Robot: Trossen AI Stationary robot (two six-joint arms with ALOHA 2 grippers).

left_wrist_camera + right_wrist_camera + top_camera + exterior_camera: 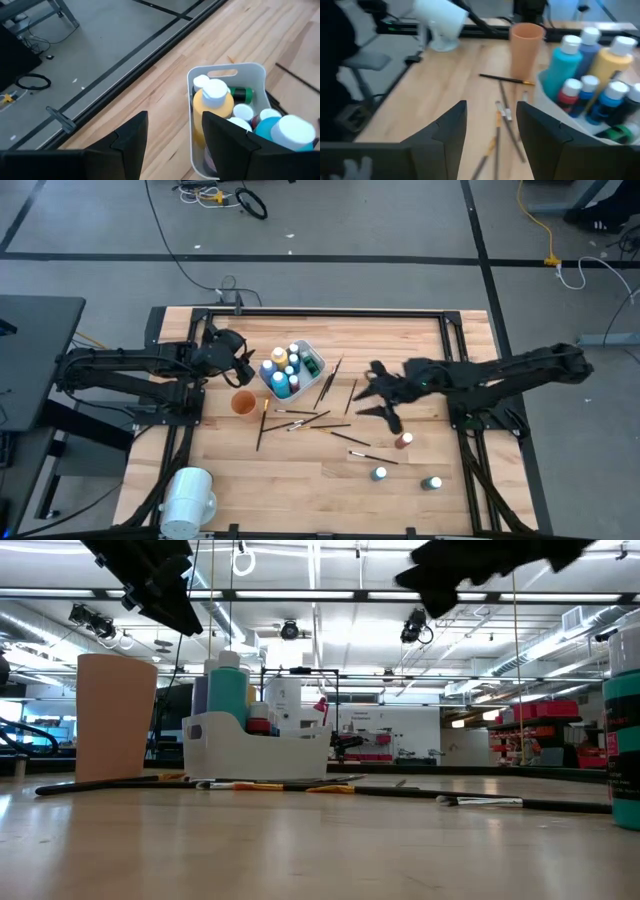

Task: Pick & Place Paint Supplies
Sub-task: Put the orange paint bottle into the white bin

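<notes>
The high view shows three paint bottles (403, 441) standing loose on the table's right, near scattered brushes (322, 388); the rest sit in the white tub (312, 352). The left gripper (172, 131) hovers beside the tub, fingers apart and empty. The right gripper (490, 122) hangs over the brushes, likewise open, with an orange cup (526, 41) beyond.

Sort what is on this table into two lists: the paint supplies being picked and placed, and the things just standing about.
Paint supplies:
- bottles in the white tub
- three loose bottles
- scattered brushes

Standing about:
- orange cup
- large white cylinder

Both the left gripper and right gripper are open and empty.
</notes>
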